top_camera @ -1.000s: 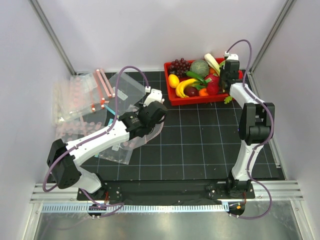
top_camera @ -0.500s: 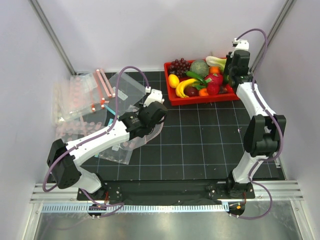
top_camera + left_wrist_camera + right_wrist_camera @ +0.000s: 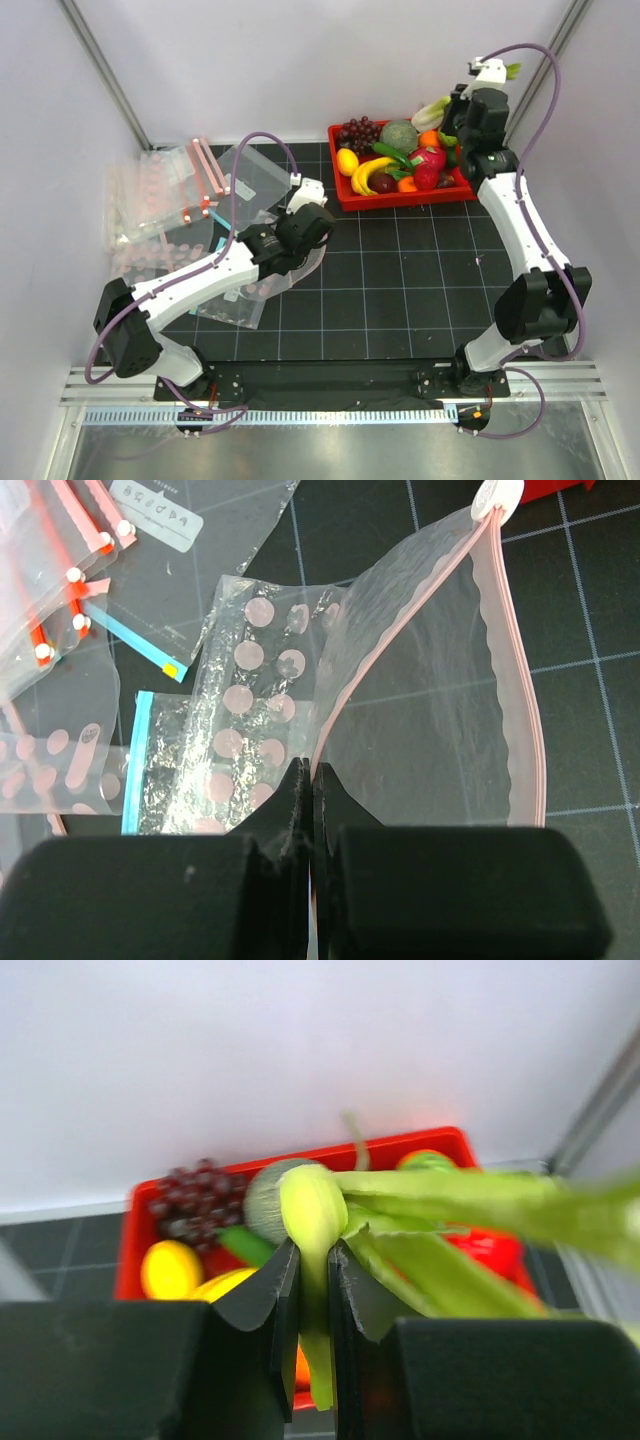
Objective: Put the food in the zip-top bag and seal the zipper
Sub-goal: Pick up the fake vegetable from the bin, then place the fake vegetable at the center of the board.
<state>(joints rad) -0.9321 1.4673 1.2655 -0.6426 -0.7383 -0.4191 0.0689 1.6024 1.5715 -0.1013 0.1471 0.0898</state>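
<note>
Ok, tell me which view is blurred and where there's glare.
Right wrist: the celery and the red tray behind it are smeared and soft. Left wrist: sharp, with a pale sheen on the clear zip-top bag. Top external: sharp, evenly lit.

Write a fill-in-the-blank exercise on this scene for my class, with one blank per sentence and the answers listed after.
1. The right gripper is shut on the long, pale-green ____.
2. The left gripper pinches the zip-top bag, whose mouth stands ____.
3. The lemon lies in the ____ tray.

Missing words: celery; open; red.
</note>
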